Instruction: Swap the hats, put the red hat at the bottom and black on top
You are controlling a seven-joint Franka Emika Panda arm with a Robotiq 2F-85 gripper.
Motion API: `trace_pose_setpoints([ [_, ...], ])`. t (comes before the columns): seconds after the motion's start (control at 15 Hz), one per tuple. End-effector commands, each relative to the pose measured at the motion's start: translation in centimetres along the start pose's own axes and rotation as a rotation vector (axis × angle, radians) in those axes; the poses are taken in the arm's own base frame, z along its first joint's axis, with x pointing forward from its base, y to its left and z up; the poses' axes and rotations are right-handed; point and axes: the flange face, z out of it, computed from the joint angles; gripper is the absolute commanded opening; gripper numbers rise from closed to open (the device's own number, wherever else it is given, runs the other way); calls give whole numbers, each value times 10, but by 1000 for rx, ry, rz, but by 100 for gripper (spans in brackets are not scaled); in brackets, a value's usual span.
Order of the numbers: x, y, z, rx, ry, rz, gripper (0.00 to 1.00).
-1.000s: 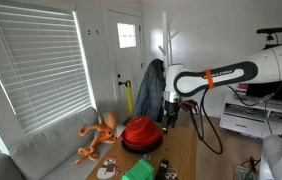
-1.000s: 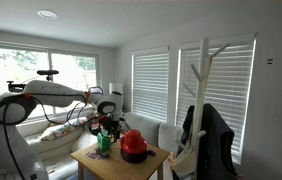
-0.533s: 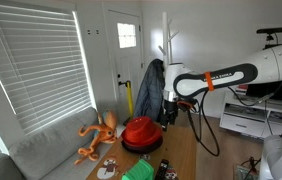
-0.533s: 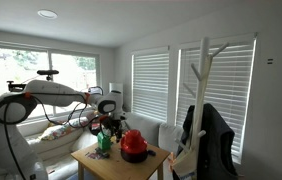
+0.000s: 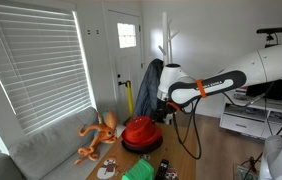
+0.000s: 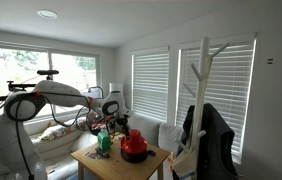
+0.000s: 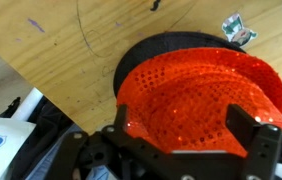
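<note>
The pincer [image 7: 192, 128] is spread wide and holds nothing. In the wrist view its two dark fingers [image 7: 132, 126] stand over the near part of the red perforated dome-shaped hat [image 7: 201, 90]; whether they touch it cannot be told. The red hat sits on top of the black round hat [image 7: 153, 46], whose dark brim shows as a ring around the far and left sides. Both lie on the light wooden worktop [image 7: 61, 40], close to its edge. A small flat green-and-white sticker [image 7: 236, 28] lies on the wood beyond the hats.

In an exterior view the pincer [image 5: 165, 113] hangs just beside and above the red hat [image 5: 141, 129], at the end of the white arm with an orange band [image 5: 213, 83]. The black hat [image 5: 141, 147] shows as a dark rim under the red one. An orange plush toy with long limbs [image 5: 98, 136] lies on the grey sofa [image 5: 41, 150] by the worktop. Behind stands a white coat rack [image 5: 168, 45] with a dark jacket [image 5: 151, 88] on it.

In an exterior view the stacked hats [image 6: 134, 147] sit on the worktop [image 6: 116, 166] near a green bottle [image 6: 104, 141].
</note>
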Motion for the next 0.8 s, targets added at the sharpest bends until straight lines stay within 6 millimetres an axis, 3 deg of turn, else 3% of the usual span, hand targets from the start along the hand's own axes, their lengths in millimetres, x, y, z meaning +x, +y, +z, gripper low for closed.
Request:
trace_pose_setpoints([
  [0.0,18,-12,-5,83,62,115,100],
  [0.47,28,-14,9,186,53,312,100],
  [0.53,29,-13,11,194,52,330,97],
  [0.6,31,-12,13,199,53,344,88],
  [0.73,33,-8,18,214,52,366,78],
])
